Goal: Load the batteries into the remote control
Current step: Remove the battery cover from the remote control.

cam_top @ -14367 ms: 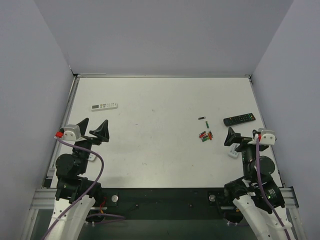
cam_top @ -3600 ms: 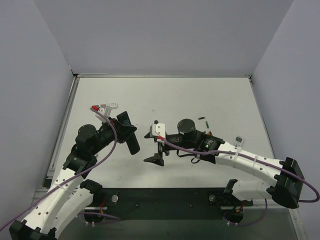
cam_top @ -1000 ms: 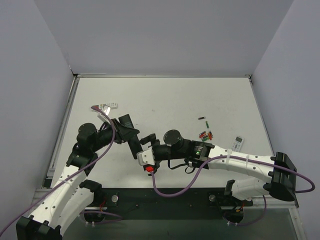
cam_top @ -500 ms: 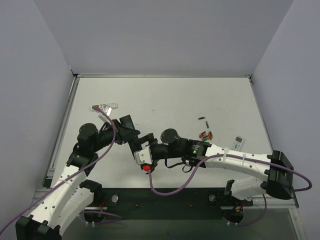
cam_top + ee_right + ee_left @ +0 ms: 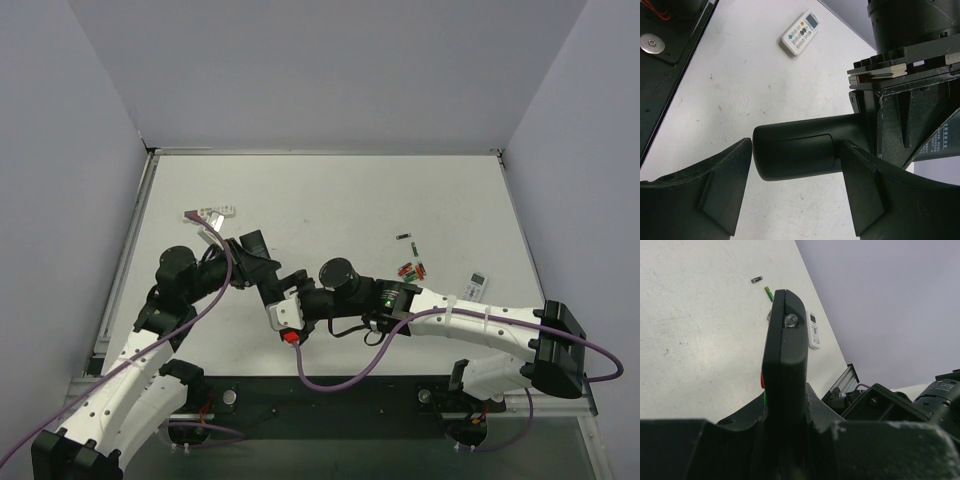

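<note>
1. Black remote control (image 5: 785,355) is sitting squeezed tight in the left hand (image 5: 785,422), up off the tabletop (image 5: 330,190). Its free end is poking between the wide-open fingers (image 5: 722,185) of the right hand (image 5: 796,147), which is gripping nothing.
2. Left arm is bending in toward the middle. Right arm is stretching far across to meet it.
3. One remote control, one long white remote (image 5: 800,32) and two small white remotes (image 5: 477,285) are showing. Batteries (image 5: 410,268) are lying bunched far off to the right, with two more just behind. The bunch is too tiny to count.
</note>
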